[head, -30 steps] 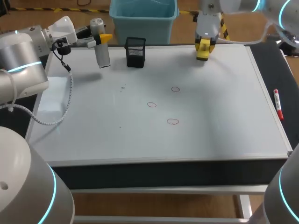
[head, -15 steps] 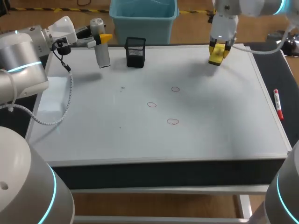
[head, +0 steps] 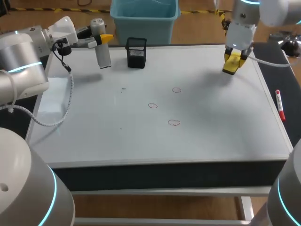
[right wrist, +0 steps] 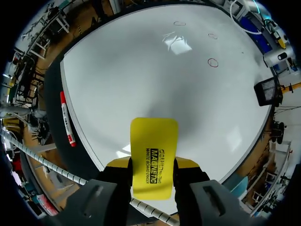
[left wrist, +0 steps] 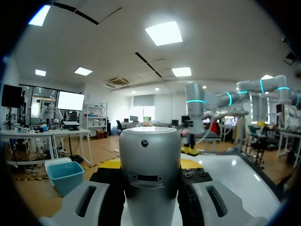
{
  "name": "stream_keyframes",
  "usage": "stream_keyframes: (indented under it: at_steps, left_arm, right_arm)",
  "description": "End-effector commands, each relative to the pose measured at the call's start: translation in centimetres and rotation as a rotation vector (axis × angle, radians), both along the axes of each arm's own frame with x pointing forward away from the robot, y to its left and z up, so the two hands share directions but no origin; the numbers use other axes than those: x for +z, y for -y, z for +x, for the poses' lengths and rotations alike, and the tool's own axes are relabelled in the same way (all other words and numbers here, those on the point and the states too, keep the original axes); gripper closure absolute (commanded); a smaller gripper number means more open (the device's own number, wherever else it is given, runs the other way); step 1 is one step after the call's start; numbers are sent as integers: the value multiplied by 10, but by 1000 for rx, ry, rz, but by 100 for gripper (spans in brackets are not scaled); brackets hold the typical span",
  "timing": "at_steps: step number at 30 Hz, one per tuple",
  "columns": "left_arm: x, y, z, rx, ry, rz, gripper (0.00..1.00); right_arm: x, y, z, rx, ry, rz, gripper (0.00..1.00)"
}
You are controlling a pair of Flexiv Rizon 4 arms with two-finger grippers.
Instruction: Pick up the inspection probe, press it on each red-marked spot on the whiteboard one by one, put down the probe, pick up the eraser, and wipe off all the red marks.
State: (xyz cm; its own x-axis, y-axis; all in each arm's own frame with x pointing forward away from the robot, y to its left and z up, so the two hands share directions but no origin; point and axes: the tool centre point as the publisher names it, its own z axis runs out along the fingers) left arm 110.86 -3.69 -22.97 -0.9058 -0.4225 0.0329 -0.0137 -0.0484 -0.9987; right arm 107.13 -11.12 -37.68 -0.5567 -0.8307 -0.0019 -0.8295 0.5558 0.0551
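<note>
The grey cylindrical inspection probe [head: 100, 47] hangs upright over the whiteboard's [head: 216, 127] far left corner, with my left gripper [head: 99, 39] shut on it. In the left wrist view the probe [left wrist: 150, 165] fills the gap between the fingers. My right gripper [head: 232, 60] is shut on the yellow eraser [head: 232, 64] above the board's far right part. From the right wrist the eraser [right wrist: 154, 155] sticks out between the yellow fingertips [right wrist: 119, 163]. Three small red rings [head: 176, 90], [head: 153, 105], [head: 174, 123] sit near the board's middle, away from both grippers.
A black mesh holder [head: 136, 52] stands at the far edge beside the probe. Behind it sits a blue bin [head: 144, 19]. A red marker [head: 280, 105] lies on the dark strip right of the board, also seen as the marker [right wrist: 66, 117] from the right wrist.
My right arm has carried the eraser rightward along the far edge and slightly toward the front. The left arm and probe have stayed still.
</note>
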Motion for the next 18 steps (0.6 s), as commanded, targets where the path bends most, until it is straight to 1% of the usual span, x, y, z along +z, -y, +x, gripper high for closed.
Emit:
stream_keyframes:
  at_steps: [1, 7, 11, 13, 18]
  left_arm:
    - [0, 0, 0, 2, 2, -1, 100]
    - [0, 0, 0, 2, 2, -1, 100]
    - [0, 0, 0, 2, 2, -1, 100]
    - [0, 0, 0, 2, 2, -1, 100]
    - [0, 0, 0, 2, 2, -1, 100]
  right_arm:
    - [3, 5, -12, -6, 61, -37, 100]
    - [1, 9, -14, -16, 57, -37, 100]
    - [4, 7, -14, -17, 60, -35, 100]
    - [5, 5, -14, -27, 55, -13, 100]
    - [5, 5, -14, -27, 55, -13, 100]
